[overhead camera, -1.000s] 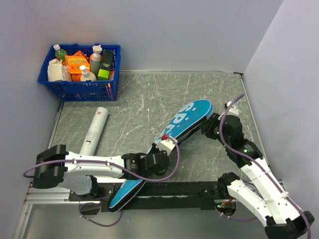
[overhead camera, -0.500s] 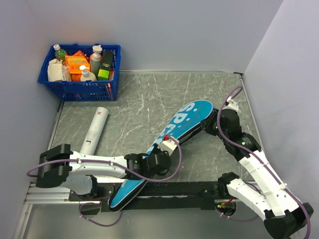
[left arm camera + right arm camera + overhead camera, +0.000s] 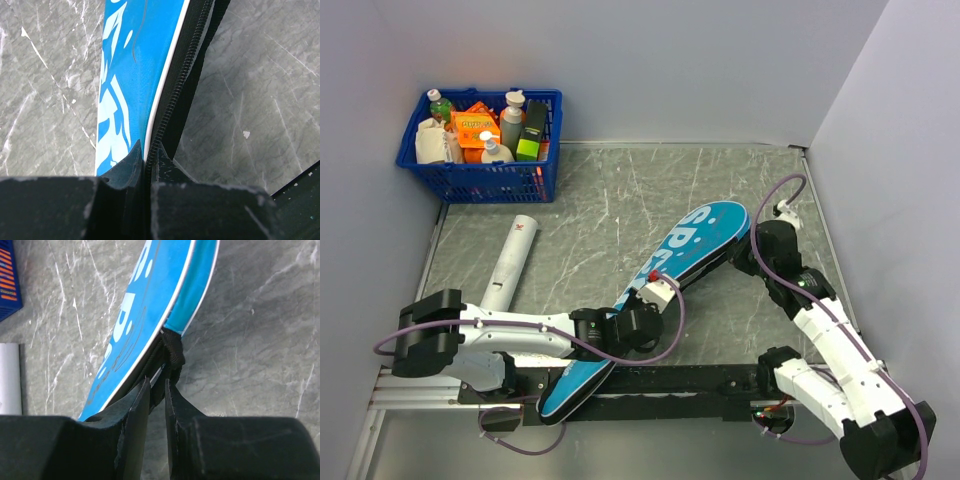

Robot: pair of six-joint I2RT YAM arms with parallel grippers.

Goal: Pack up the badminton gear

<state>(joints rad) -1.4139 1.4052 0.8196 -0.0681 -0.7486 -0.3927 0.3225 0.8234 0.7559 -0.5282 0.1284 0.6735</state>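
Nearest, the narrow handle end of the one teal cover pokes over the dark rail at the table's front edge. From there its smooth fabric body runs diagonally away to the right, widening into a rounded head with white lettering. The left gripper is clamped on the cover's long edge about halfway up. In its wrist view the two dark fingers meet on the black toothed zip strip beside the teal cover. Farther along, the right gripper sits at the head's near-right edge. Its jaws are narrow, and a black fabric tab of the zip (with a small pale piece in it) lies at the still part-open tips under the teal cover. Since a second ago the right arm has drawn in a little toward its base, and its purple cable loop now stands higher by the right wall. The cover's head has nudged slightly right. To the left, one long white tube, a smooth cylinder, lies on the grey veined surface well apart from the cover. One blue lattice plastic basket of bottles and boxes sits in the far left corner.
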